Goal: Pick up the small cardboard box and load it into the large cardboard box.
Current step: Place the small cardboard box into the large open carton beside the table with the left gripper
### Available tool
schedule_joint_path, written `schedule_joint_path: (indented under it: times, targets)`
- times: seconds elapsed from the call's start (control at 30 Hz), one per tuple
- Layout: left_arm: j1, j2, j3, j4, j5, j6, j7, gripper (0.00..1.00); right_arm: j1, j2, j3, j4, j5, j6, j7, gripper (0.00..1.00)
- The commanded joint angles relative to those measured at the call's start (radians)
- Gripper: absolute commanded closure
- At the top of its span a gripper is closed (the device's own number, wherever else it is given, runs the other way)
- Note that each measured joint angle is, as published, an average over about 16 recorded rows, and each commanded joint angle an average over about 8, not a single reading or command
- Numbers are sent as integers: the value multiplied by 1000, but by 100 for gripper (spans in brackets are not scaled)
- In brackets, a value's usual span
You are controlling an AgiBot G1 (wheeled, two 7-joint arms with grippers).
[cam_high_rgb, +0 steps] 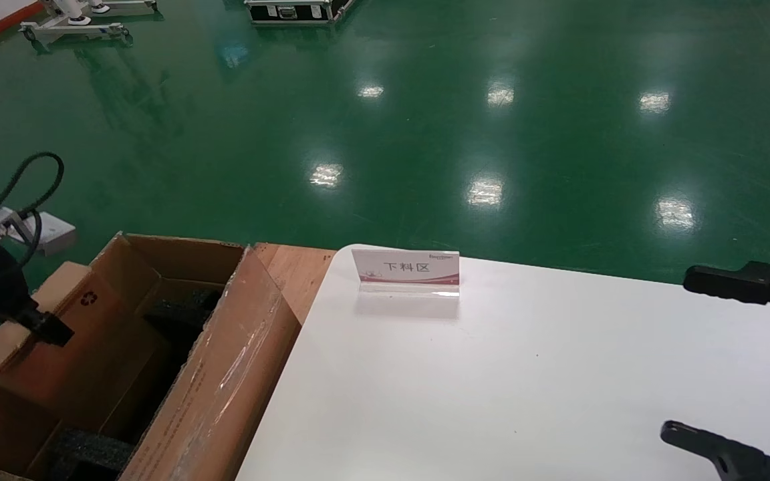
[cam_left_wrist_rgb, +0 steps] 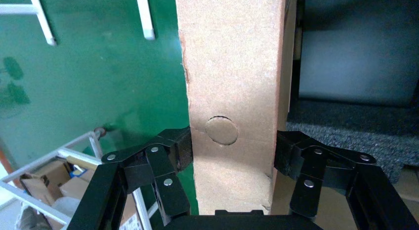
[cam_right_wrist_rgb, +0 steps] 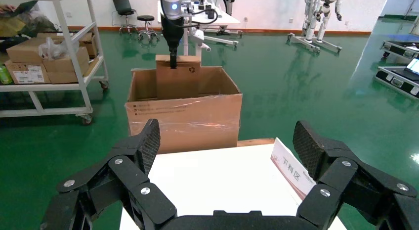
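Note:
The small cardboard box, plain brown with a black recycling symbol, hangs tilted with its lower part down inside the open large cardboard box. My left gripper is shut on its upper end. In the left wrist view the pads press both sides of the small cardboard box, with the left gripper around it. Black foam lies inside the carton. The right wrist view shows the large cardboard box from afar with the small cardboard box sticking out. My right gripper hovers open over the table's right side.
A white table lies to the right of the carton, with a small standing sign near its far edge. A wooden board sits between carton and table. A shelf rack with boxes stands beyond on the green floor.

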Motion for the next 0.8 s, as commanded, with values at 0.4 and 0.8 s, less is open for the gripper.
schedule_joint_path:
  times: [0.4,0.8]
  targets:
    - [88,17,5,37,-29,-18,-26,42,0,0,-1,0,0,0,0,0]
    - [96,21,5,45,-34,-19,-27,0,0,0,-1,0,1,1,0,0]
